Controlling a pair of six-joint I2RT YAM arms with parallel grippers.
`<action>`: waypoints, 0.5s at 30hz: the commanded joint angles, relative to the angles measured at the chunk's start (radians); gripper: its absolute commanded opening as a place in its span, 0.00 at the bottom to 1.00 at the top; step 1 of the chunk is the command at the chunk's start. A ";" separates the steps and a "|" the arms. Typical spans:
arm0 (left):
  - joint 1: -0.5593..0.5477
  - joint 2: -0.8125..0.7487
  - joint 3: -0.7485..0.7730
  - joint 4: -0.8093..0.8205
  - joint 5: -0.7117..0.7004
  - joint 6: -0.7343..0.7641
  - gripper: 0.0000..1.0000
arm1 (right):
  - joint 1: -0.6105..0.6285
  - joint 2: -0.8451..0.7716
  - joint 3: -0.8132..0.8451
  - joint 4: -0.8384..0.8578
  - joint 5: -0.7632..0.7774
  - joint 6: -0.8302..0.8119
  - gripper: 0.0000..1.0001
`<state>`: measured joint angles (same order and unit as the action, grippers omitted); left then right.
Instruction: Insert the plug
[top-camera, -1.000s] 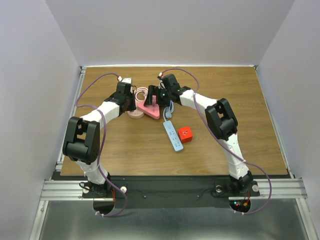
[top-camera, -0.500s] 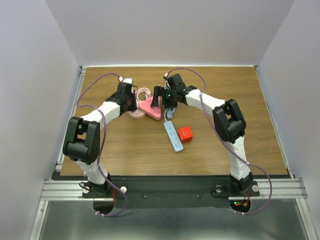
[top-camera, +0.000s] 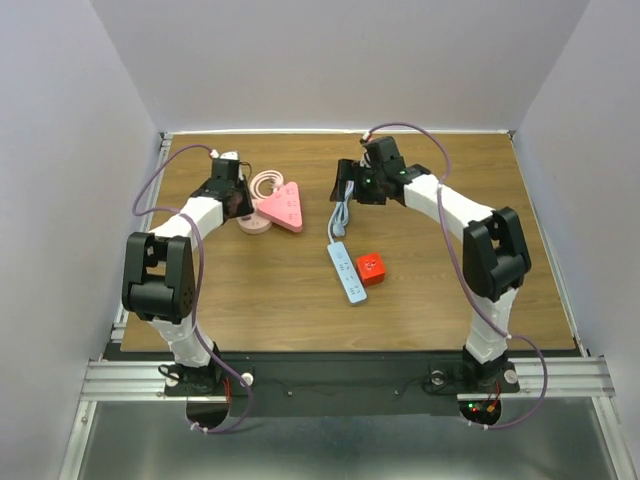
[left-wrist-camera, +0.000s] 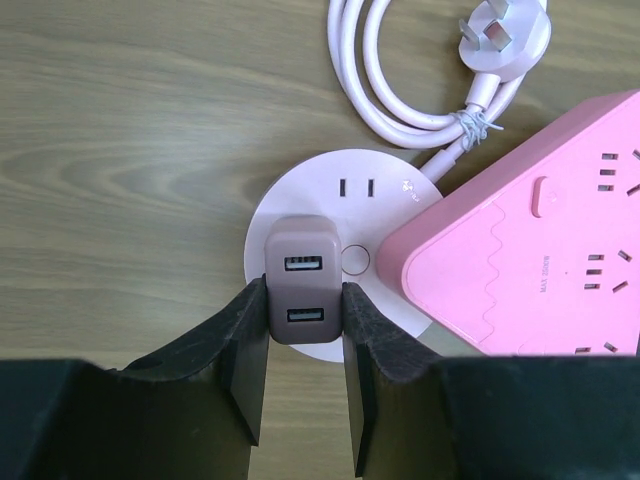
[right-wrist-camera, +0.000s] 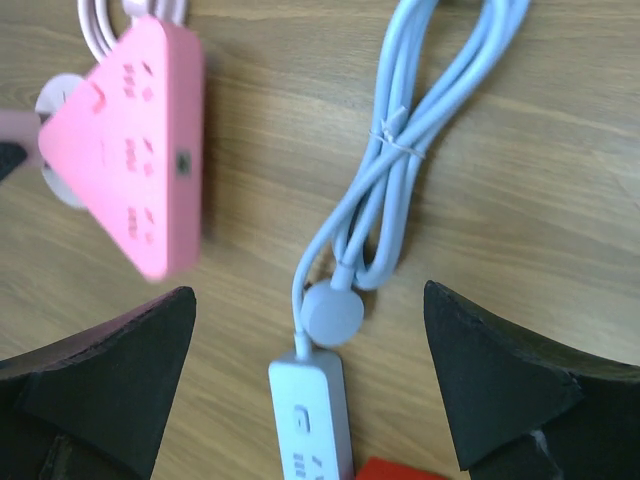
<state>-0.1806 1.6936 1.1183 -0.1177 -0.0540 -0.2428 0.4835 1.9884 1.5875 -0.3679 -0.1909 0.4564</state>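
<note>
The red plug lies on the table, touching the right side of the light blue power strip; only its top edge shows in the right wrist view. My right gripper is open wide and empty, above the strip's far end and its coiled blue cable. My left gripper is shut on a mauve USB charger plugged into a round pale pink socket.
A pink triangular power strip lies against the round socket, also in the left wrist view and the right wrist view. Its pink cable and plug lie coiled behind. The table's far edge is close behind both grippers.
My right gripper has moved right and back, away from the pink triangular strip. My left gripper, the round socket and the pink strip have shifted left.
</note>
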 joint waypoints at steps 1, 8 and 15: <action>0.102 0.012 0.064 0.015 -0.067 -0.021 0.00 | -0.028 -0.121 -0.047 0.012 0.018 -0.030 1.00; 0.156 -0.009 0.100 0.029 -0.106 -0.036 0.31 | -0.062 -0.244 -0.214 0.012 0.064 -0.038 1.00; 0.107 -0.165 0.049 0.065 -0.162 -0.050 0.74 | -0.103 -0.316 -0.287 0.011 0.068 -0.050 1.00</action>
<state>-0.0326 1.6756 1.1641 -0.1150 -0.1543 -0.2794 0.3981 1.7393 1.3090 -0.3740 -0.1459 0.4328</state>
